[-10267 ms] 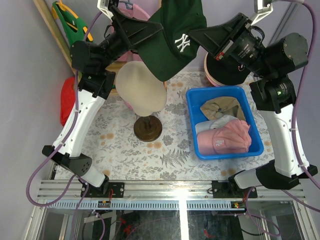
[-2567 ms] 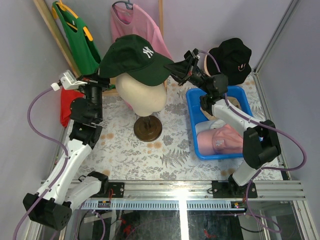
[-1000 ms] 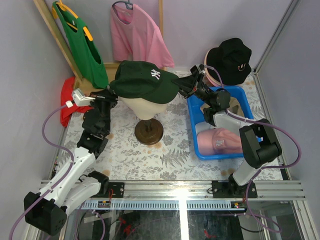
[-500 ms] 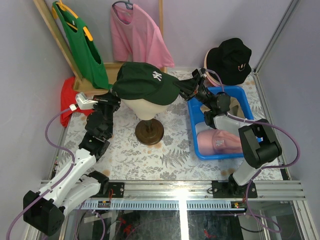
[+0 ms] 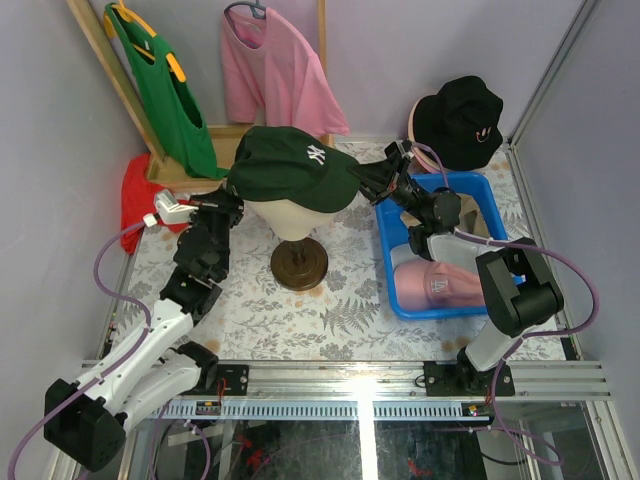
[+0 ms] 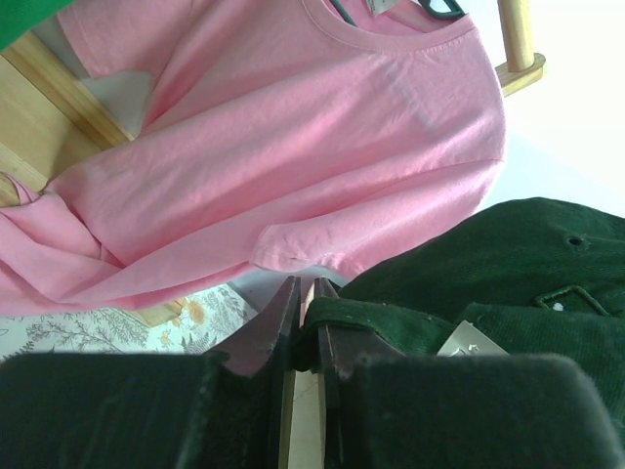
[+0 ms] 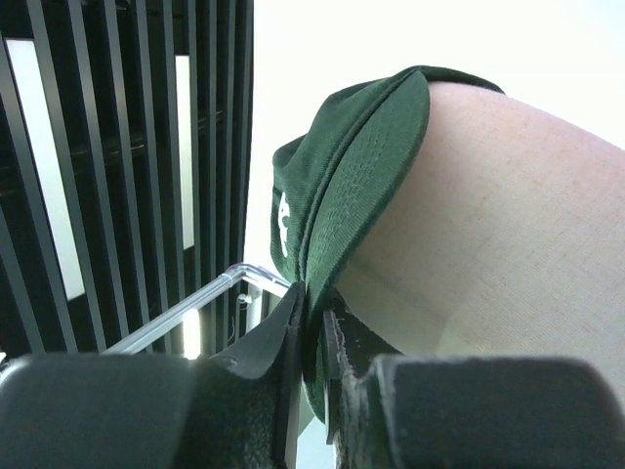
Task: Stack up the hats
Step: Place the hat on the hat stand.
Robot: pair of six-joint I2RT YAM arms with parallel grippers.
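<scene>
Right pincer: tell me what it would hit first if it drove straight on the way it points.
Shut on the brim of the cap, the right pincer points left at the head under it. It would probably meet that head first, though depth is hard to judge.

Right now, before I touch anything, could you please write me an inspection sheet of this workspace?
Surface: table under a floral cloth.
Job's things: dark green cap sits on the mannequin head; pink cap lies in the blue bin; black bucket hat stands behind the bin.
Clutter: red cloth at the left edge.
Grippers: left claw shut on the green cap's back; right claw shut on its brim.
Cables: purple cables loop from both arms.
Surroundings: pink T-shirt and green tank top hang at the back; purple walls.
</scene>
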